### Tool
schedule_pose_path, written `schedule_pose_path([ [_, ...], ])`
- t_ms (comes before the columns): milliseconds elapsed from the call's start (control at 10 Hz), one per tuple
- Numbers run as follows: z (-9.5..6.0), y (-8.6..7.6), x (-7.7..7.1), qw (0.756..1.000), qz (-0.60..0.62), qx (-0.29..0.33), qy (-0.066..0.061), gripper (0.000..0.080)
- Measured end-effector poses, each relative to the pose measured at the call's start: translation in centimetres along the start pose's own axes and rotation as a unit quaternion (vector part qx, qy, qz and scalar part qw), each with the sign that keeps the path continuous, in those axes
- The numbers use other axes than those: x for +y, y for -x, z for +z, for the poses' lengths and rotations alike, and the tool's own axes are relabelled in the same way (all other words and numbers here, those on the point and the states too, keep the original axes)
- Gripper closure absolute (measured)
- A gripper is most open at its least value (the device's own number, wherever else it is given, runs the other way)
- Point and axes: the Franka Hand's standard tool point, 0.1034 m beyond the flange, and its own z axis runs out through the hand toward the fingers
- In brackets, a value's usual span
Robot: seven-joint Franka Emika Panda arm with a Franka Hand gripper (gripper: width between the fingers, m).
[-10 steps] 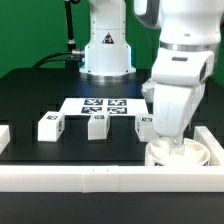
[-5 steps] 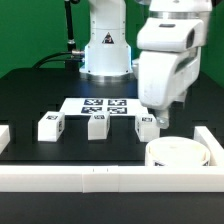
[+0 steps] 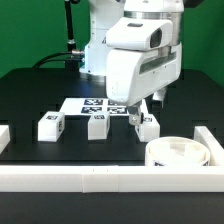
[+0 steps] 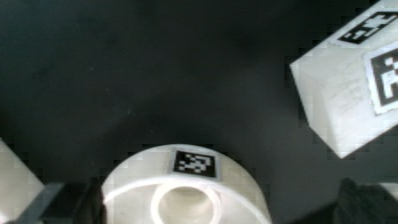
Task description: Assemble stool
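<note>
- Gripper [image 3: 138, 110]: jaws spread wide and holding nothing. In the wrist view the dark fingers [image 4: 43, 203] sit far apart at the picture's two edges.
- Gripper hangs raised over the black table [image 3: 30, 95], near the third leg.
- Stool seat [image 3: 178, 152]: a round, ring-rimmed disc lying flat in the corner where the front rail [image 3: 100, 178] meets the side rail [image 3: 214, 140], apart from the gripper. The wrist view shows a tag on its rim.
- Legs stand in a row before the marker board [image 3: 100, 104]: first leg [image 3: 50, 126] at the exterior view's left, middle leg [image 3: 98, 124], and third leg [image 3: 147, 126] nearest the seat.
</note>
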Motion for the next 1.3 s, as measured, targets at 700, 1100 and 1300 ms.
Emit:
schedule_pose_path([
  [700, 1.1, 0.2, -1.7, 0.900, 0.434, 0.012, -0.026, 0.0150],
  [1100, 1.0, 0.8, -3.0, 0.897, 0.428, -0.084, -0.078, 0.0150],
  [1300, 1.5, 0.8, -3.2, 0.884, 0.422, -0.159, -0.118, 0.0150],
])
